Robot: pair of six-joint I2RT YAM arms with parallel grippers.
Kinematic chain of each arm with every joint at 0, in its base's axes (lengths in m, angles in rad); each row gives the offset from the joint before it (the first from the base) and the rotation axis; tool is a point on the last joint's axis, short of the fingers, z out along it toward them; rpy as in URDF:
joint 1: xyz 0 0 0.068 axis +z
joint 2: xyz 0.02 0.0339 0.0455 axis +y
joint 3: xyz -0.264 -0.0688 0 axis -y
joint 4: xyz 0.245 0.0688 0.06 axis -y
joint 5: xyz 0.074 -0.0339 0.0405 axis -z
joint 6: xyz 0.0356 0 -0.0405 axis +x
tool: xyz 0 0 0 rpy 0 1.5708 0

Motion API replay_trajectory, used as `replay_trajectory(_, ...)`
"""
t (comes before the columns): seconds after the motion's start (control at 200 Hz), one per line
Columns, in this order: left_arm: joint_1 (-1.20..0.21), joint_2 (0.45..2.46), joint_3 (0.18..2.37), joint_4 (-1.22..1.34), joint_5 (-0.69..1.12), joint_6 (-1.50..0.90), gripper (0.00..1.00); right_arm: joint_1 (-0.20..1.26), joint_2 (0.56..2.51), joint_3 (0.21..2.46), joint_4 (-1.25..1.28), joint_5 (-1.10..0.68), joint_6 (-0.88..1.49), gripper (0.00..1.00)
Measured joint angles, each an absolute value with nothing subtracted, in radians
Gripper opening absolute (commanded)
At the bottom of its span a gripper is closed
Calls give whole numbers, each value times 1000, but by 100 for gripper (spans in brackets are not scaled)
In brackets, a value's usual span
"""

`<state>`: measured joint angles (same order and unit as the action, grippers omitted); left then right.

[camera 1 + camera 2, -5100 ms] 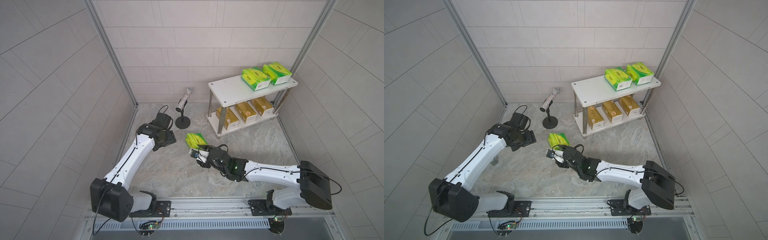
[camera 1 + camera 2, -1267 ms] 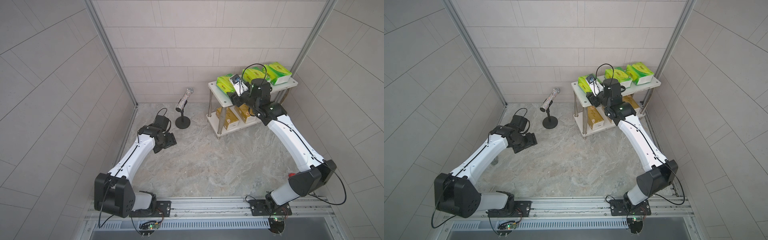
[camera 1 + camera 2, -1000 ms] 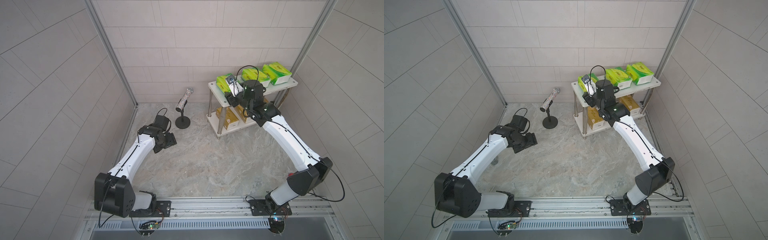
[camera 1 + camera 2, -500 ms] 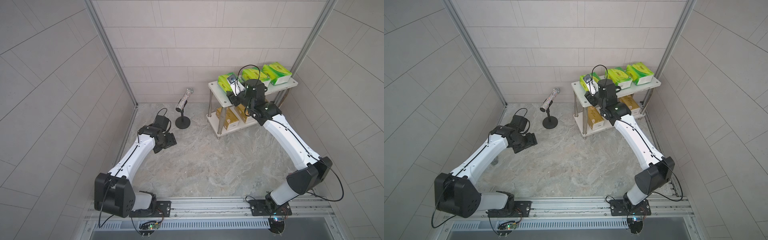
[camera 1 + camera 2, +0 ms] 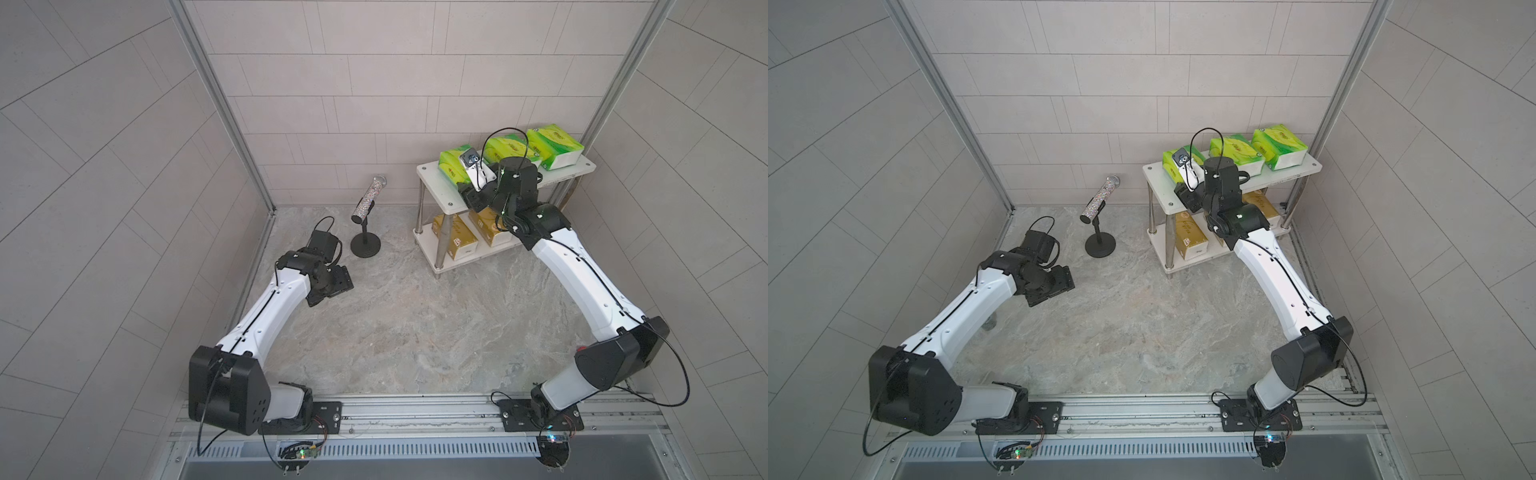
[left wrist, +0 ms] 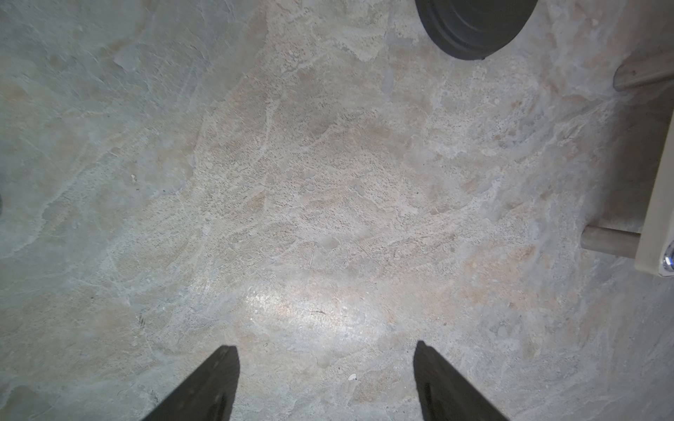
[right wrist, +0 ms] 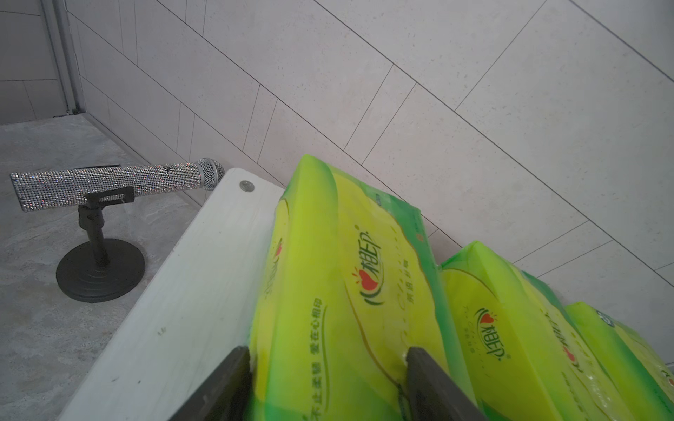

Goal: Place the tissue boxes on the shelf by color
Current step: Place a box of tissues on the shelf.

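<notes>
Green packs (image 5: 552, 143): together on shelf (image 5: 436, 187) top, sorted by colour.
Right pincer (image 7: 328, 353): straddles end pack (image 7: 346, 291); gripping or releasing, cannot tell.
Left pincer (image 6: 324, 350): wide, empty.

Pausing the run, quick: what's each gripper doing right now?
Left gripper: open, empty.
Right gripper: closed on green tissue pack resting on the shelf.

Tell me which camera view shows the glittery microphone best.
The right wrist view: the microphone appears large, side-on, with its stand. In both top views the microphone is small; the left wrist view shows only its base.
</notes>
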<state>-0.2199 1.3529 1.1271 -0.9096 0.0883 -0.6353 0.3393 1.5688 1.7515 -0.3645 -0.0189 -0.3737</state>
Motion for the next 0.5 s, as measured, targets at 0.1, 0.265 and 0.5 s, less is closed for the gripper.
replay_trajectory(0.1,-220,1352,1127,-910,88,-635,83,339,1568,1750,-365,-19,-369,79)
replay_trajectory(0.265,-220,1351,1127,-910,88,-635,83,340,1568,1750,-366,-19,-363,83)
replay_trajectory(0.5,-220,1351,1127,-910,88,-635,83,340,1566,1771,-396,-19,-339,87)
